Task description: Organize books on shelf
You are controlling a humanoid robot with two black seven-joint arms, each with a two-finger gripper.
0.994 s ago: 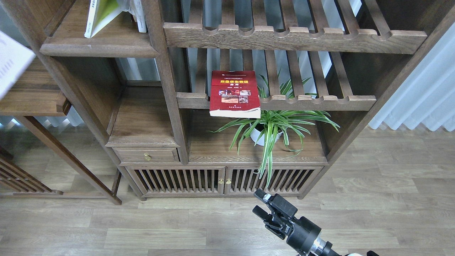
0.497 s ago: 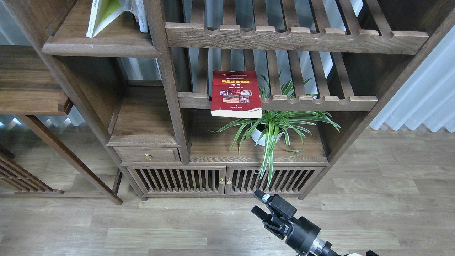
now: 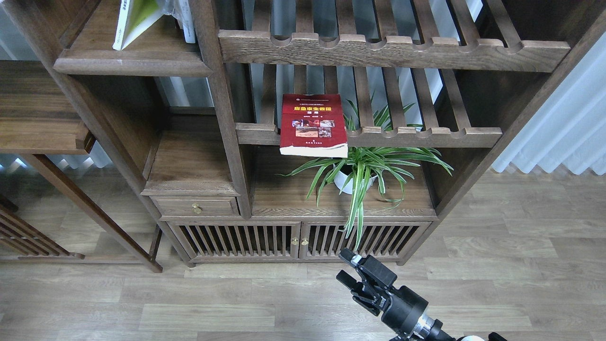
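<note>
The dark red book [image 3: 312,124] lies flat on the slatted middle shelf, and its near edge hangs over the notched front rail. The yellow-green book [image 3: 137,18] leans on the solid plank shelf [image 3: 132,62] at the top left. A whitish book spine [image 3: 188,21] stands beside it, cut off by the frame's top. My right gripper [image 3: 347,269] is low at the bottom centre, over the floor in front of the cabinet. It is open, empty and far below the books. My left gripper is out of view.
A potted spider plant [image 3: 362,170] stands on the cabinet top under the red book. A vertical post [image 3: 222,109] separates the left plank shelves from the slatted shelves. A second wooden unit [image 3: 42,123] stands at the left. White curtains [image 3: 563,132] hang at the right.
A whitish flat object at the left edge two seconds ago has gone out of view. My right gripper has barely moved. The red book has not moved.
</note>
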